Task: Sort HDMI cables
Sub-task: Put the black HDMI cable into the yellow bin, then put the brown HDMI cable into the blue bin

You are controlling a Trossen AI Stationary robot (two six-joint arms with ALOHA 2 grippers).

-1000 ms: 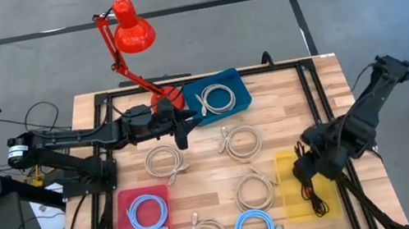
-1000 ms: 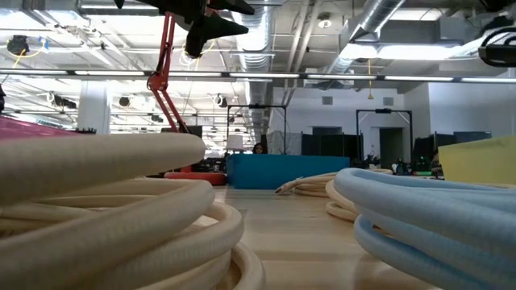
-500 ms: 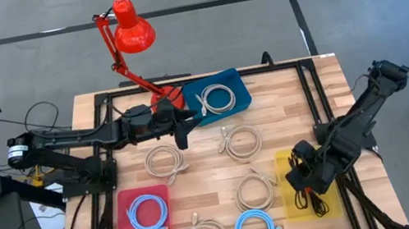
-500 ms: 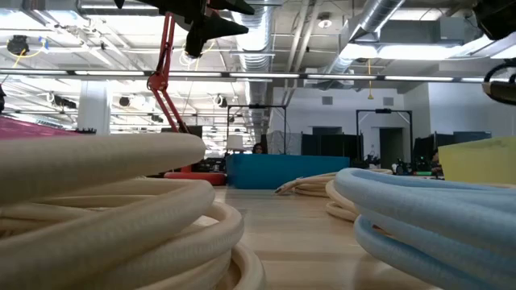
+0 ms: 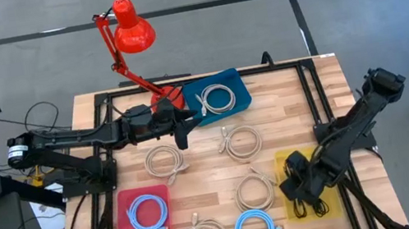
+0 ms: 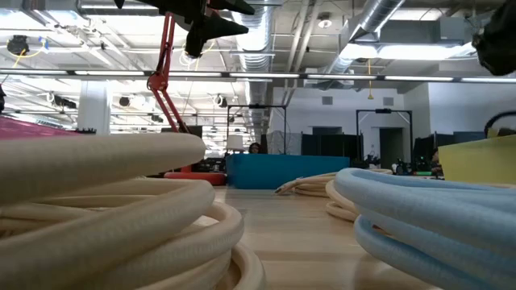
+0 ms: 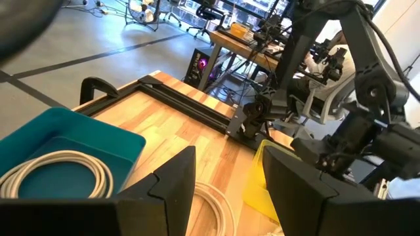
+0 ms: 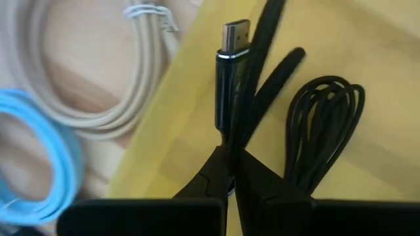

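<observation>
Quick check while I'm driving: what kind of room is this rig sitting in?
Probably an open robotics lab or workshop. Bare ducts and pipes run across the ceiling, other workbenches loaded with gear stand behind, and the wooden table stands on a concrete floor.

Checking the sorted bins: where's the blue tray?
High view: the blue tray sits at the table's far edge, beside the red lamp's base, holding one beige coil.
</observation>
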